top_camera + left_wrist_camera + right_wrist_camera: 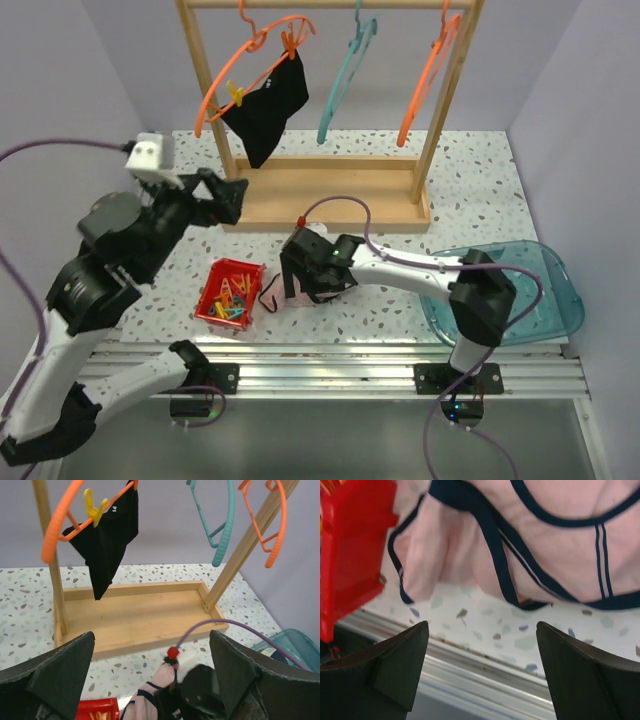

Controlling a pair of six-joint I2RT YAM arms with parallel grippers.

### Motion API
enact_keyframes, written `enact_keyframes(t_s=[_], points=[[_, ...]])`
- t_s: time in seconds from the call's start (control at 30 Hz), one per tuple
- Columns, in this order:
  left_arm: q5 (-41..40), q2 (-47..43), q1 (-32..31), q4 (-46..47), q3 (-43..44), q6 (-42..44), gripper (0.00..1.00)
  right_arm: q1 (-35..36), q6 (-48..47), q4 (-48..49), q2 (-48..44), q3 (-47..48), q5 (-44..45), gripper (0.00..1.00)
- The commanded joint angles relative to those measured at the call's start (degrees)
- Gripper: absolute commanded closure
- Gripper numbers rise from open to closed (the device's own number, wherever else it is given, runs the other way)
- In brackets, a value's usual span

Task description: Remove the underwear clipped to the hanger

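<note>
— Bright, even light throughout; only faint, soft shadows on the table (pixel 480 170).
— The right wrist view is soft, though: pink briefs (pixel 560 535) blurred up close, fingers (pixel 385 675) dark and featureless.

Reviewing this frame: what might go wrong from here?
The black briefs hang clipped to the orange hanger; pulling may swing it off the wooden rack. The pink briefs lie beside the red bin, so the open right fingers might snag it.

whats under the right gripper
The pink underwear with dark trim, lying crumpled on the speckled table beneath the open right gripper. From the top view the gripper covers most of it.
</note>
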Motion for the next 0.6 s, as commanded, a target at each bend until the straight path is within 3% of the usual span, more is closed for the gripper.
enact_keyframes(t_s=[0.0, 0.2, 0.3, 0.37, 0.4, 0.47, 0.57], points=[[0.0, -6.5, 0.2, -6.5, -5.8, -7.4, 0.00, 0.1, -4.0, -7.5, 6.4, 9.4, 9.5, 0.08], [-0.3, -13.9, 0.2, -13.9, -5.9, -10.6, 0.00, -0.4, -4.6, -12.3, 18.0, 18.6, 13.0, 0.12], [-0.5, -15.1, 0.2, -15.9, -4.0, -10.6, 0.00, -0.9, -4.0, -10.2, 20.3, 17.9, 10.9, 0.23], [-0.5, -15.3, 0.2, -16.9, -3.4, -10.4, 0.00, -1.0, -3.8, -8.9, 21.1, 16.3, 9.4, 0.35], [-0.5, -15.3, 0.2, -17.2, -3.1, -10.2, 0.00, -1.1, -3.2, -8.0, 21.6, 15.8, 8.6, 0.49], [-0.5, -15.3, 0.2, -17.5, -3.3, -9.7, 0.00, -1.1, -2.7, -6.5, 21.8, 14.2, 7.9, 0.62], [0.0, -14.9, 0.2, -16.9, -4.0, -8.8, 0.00, -1.1, -2.0, -5.4, 20.6, 12.2, 7.1, 0.94]])
